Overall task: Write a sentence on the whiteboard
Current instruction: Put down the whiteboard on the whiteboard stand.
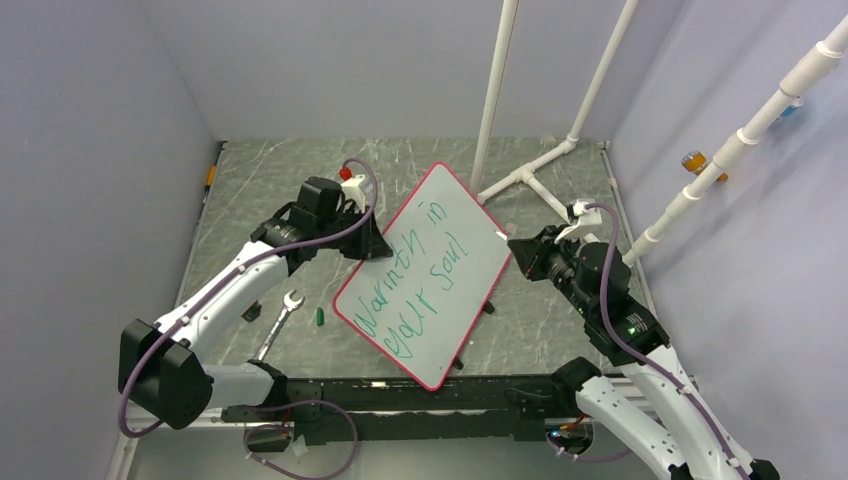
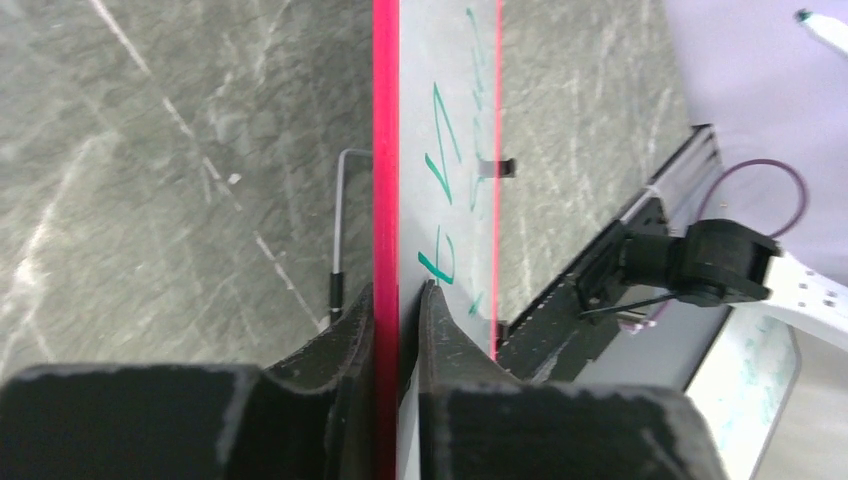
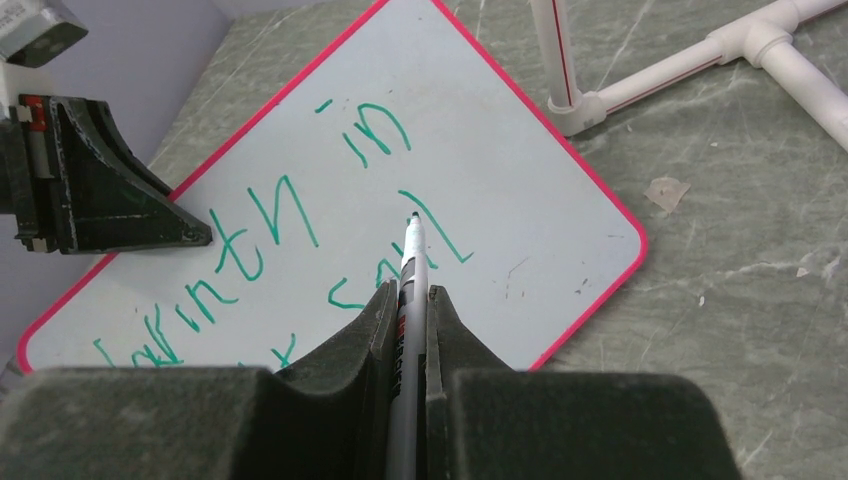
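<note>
Lettering in green, two lines reading roughly "Warmth in your Soul", already covers the whiteboard, which sits between the two grippers. The right gripper is clamped on a marker whose tip points straight ahead of its fingers at the tail of the last "l"; whether it touches the board I cannot tell. The left gripper has its jaws narrow, one on either side of the red rim; whether they pinch it or only bracket it I cannot say. To my eye the writing looks finished, or a stroke short, with only lifting the pen and letting go left
</note>
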Controlling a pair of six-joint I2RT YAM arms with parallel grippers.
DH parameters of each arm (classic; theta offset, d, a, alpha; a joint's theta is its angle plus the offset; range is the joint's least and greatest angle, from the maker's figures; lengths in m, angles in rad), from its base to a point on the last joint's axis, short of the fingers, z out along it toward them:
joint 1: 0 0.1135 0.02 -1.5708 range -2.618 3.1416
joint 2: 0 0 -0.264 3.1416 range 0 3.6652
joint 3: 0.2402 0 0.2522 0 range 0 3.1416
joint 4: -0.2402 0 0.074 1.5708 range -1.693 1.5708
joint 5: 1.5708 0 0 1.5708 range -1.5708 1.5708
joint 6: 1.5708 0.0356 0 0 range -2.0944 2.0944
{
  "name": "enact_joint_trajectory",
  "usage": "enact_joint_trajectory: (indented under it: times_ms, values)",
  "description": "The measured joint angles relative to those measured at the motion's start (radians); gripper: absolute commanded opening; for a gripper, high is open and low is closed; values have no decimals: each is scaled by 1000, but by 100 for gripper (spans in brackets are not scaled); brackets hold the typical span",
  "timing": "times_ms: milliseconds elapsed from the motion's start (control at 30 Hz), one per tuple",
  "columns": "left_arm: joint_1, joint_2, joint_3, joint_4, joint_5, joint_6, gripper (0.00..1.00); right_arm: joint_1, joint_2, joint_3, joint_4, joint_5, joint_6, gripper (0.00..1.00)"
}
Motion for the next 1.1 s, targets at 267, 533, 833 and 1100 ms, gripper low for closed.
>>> enact_joint_trajectory:
  times_ms: [267, 533, 833, 1100]
  values:
    - [-6, -2, -1, -93, -109, 57, 32, 0, 6, 0, 0, 0, -1, 0]
    - [-20, -1, 19, -186, -196, 91, 50, -1, 16, 0, 1, 0, -1, 0]
    - [-24, -17, 82, -327, -271, 105, 62, -1, 24, 0, 1, 0, -2, 0]
    - [-24, -95, 138, -388, -347, 105, 66, -1, 46, 0, 1, -2, -2, 0]
